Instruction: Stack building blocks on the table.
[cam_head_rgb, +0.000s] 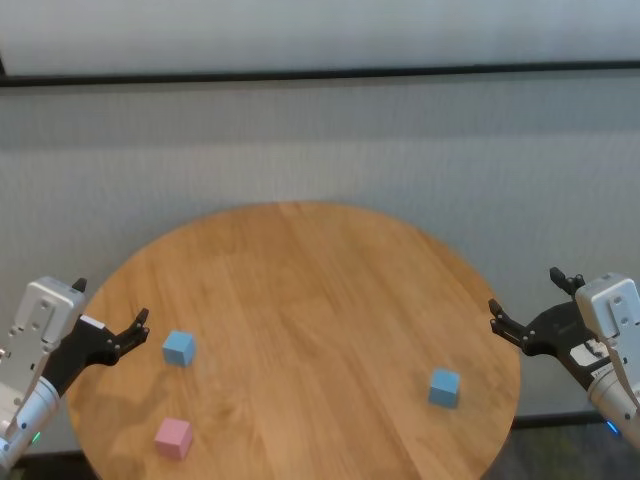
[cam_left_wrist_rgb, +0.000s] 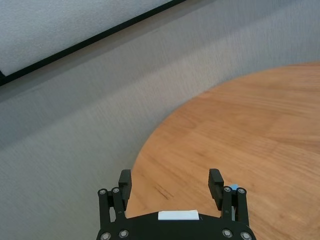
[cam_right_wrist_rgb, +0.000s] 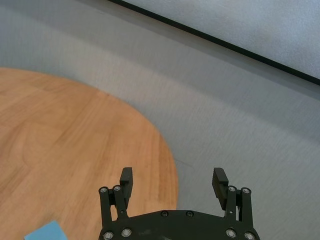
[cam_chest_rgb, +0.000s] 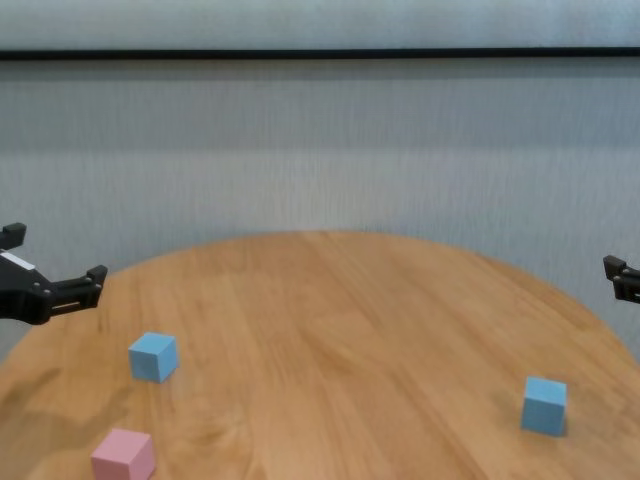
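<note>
Beside the spread left tool (cam_head_rgb: 110, 312) a light blue block (cam_head_rgb: 179, 348) and a pink block (cam_head_rgb: 173, 437) are seen on the desk (cam_head_rgb: 320, 290); near the spread right tool (cam_head_rgb: 530, 298) another blue block (cam_head_rgb: 444, 387) is placed.

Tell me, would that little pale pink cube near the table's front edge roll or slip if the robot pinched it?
The small pale pink cube probably won't roll: it sits flat on the round honey-coloured wooden table, with square faces. Its matte, dull surface suggests a steady, non-slippery grip. It looks solid and stiff, and likely light, though weight cannot be seen.
</note>
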